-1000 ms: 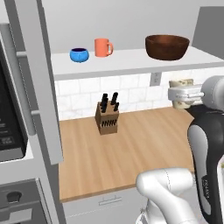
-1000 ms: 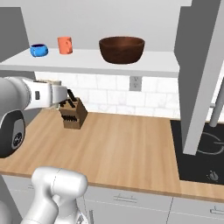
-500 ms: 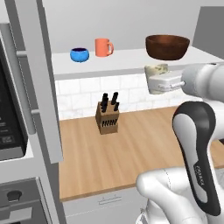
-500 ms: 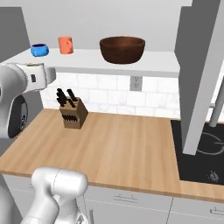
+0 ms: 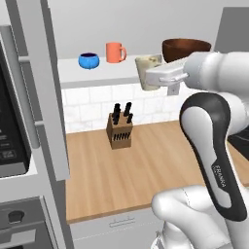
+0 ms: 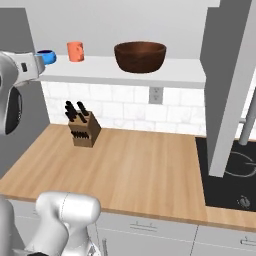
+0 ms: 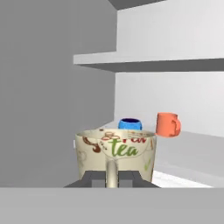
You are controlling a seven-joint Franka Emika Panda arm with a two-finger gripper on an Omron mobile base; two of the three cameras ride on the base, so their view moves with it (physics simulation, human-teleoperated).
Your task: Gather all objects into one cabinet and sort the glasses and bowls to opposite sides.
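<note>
Beige "tea" mug (image 7: 116, 156) close up, upright, handle forward; blue bowl (image 7: 130, 124) and orange mug (image 7: 168, 124) behind.

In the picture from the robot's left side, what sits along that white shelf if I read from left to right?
Small blue bowl → orange mug → beige patterned mug, carried by the robot's tool at the shelf's front edge → big dark brown bowl.

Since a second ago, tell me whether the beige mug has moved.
Yes. The beige mug, held in the gripper, has risen and swung left from beside the counter's right end to shelf height, now left of the dark brown bowl.
</note>
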